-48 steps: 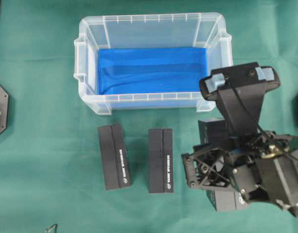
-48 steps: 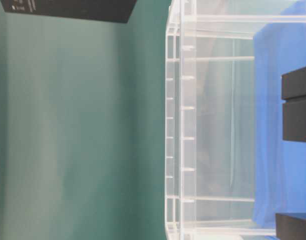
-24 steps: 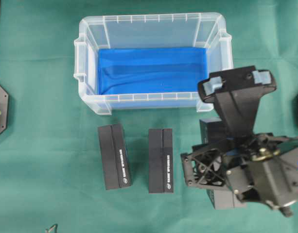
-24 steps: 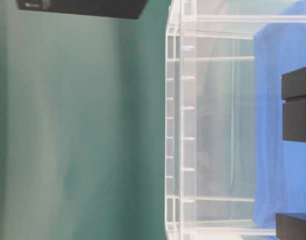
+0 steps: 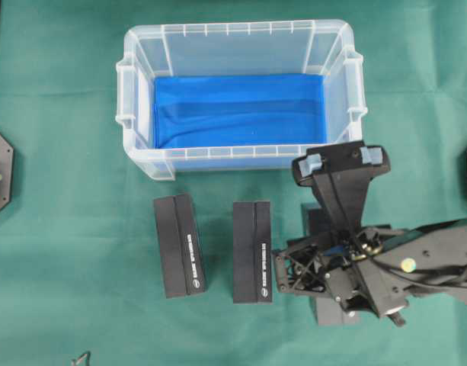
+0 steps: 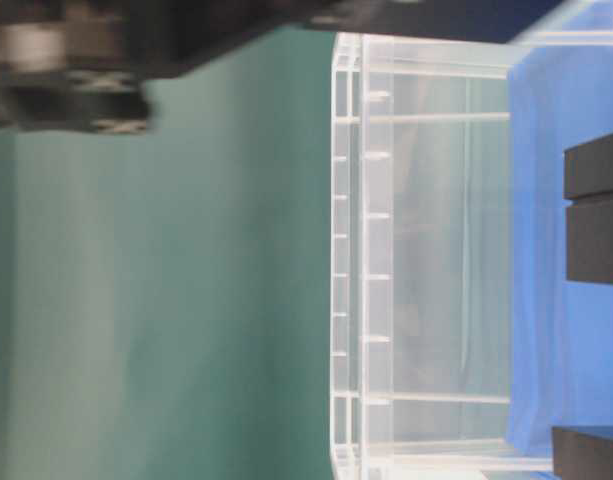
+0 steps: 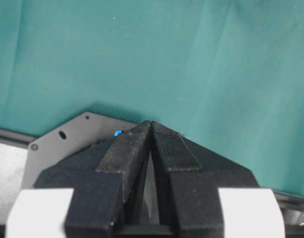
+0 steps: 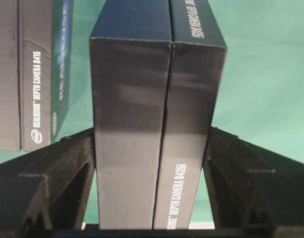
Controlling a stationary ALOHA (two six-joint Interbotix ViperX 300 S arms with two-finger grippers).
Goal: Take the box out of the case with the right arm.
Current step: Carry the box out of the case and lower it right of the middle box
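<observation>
lower than a moment ago, the right arm (image 5: 416, 259) is hanging over the green cloth (image 5: 65, 229), right of two black camera boxes (image 5: 180, 255), outside the clear case (image 5: 241, 99). table-level: blurred dark shapes are crossing the top. left wrist: the left gripper (image 7: 151, 125) is sitting pressed together. right wrist: the right gripper (image 8: 152, 144) is pinching a black depth camera box (image 8: 156, 99).

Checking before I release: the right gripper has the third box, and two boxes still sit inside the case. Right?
Not quite. In the overhead view the case holds only its blue sheet; the two boxes lie on the green cloth before it. The right gripper does hold the third box.
</observation>
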